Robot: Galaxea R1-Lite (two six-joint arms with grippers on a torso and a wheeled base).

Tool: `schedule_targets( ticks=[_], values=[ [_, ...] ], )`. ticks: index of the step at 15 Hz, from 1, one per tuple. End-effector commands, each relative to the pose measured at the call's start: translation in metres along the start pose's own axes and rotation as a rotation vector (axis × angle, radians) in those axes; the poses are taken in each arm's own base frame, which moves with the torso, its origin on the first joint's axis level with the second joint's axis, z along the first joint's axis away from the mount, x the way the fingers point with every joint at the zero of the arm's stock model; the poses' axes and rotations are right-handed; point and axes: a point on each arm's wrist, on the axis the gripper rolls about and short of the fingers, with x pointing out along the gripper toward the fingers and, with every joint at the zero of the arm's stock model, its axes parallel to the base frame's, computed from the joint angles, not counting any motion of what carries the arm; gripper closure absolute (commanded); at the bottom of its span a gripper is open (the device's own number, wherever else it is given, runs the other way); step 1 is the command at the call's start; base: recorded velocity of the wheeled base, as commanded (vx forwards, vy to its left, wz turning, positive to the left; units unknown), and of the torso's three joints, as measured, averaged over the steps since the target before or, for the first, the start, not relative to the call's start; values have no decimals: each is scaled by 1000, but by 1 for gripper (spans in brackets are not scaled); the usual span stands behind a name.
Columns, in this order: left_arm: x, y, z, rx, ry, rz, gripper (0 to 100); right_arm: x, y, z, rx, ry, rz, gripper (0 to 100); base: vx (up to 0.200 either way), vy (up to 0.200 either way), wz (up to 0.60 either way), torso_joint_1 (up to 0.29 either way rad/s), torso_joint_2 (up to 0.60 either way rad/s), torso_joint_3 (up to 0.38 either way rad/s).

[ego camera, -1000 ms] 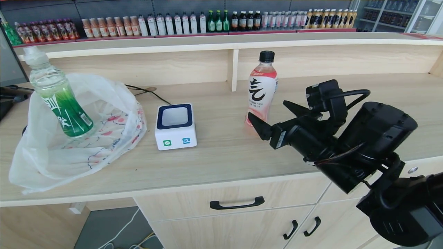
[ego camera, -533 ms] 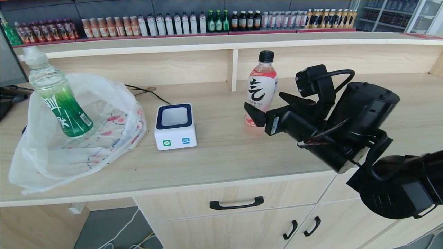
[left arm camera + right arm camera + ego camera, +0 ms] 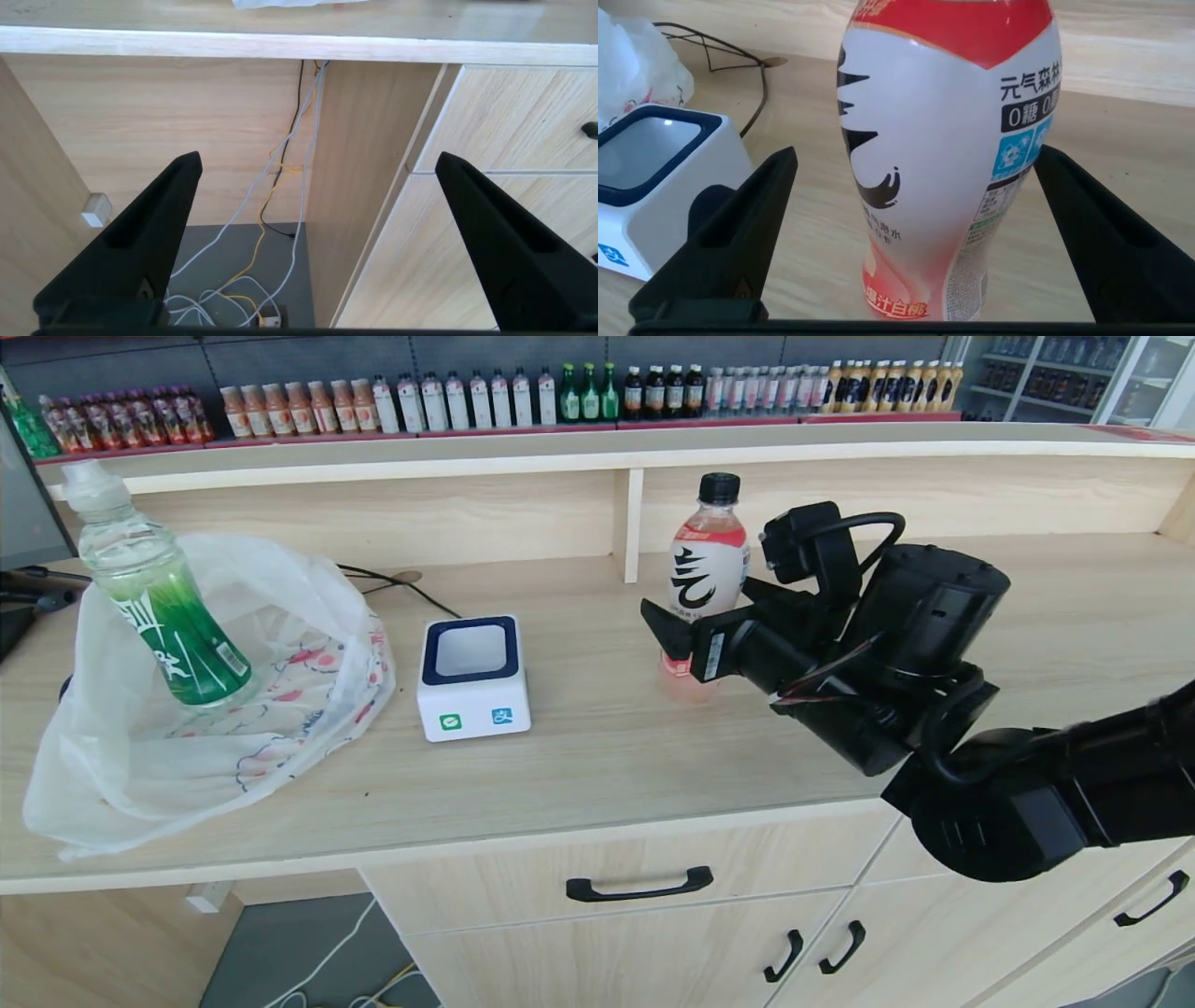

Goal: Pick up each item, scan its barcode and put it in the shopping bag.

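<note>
A pink drink bottle (image 3: 707, 569) with a black cap stands upright on the wooden counter (image 3: 579, 747). My right gripper (image 3: 714, 616) is open, one finger on each side of the bottle's lower half. The right wrist view has the bottle (image 3: 943, 159) close up between the spread fingers of that gripper (image 3: 915, 154). A white and blue scanner (image 3: 471, 677) sits left of the bottle. A green bottle (image 3: 159, 607) stands tilted in the clear shopping bag (image 3: 299, 644) at the far left. My left gripper (image 3: 318, 163) is open below the counter edge, facing cabinet fronts and cables.
A raised back shelf with a vertical divider (image 3: 633, 523) runs behind the counter, close behind the pink bottle. A black cable (image 3: 392, 581) trails from the bag toward the scanner (image 3: 654, 177). Drawers with black handles (image 3: 639, 887) sit under the counter. Rows of bottles line the far wall.
My right arm has moved to the left, bringing its open fingers from in front of the pink bottle to either side of it. The bag, green bottle and scanner have not moved.
</note>
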Motion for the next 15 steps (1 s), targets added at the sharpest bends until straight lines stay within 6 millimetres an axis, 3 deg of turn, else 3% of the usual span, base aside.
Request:
schedule_targets(
  ticks=[1, 15],
  values=[
    [0, 0, 0, 0, -1, 1, 0, 7, -1, -6, -1, 6, -5, 0, 0, 0, 0, 0, 0, 0],
    [0, 0, 0, 0, -1, -1, 0, 33, -6, -13, -3, -20, -27, 0, 0, 0, 0, 0, 0, 0]
  ],
)
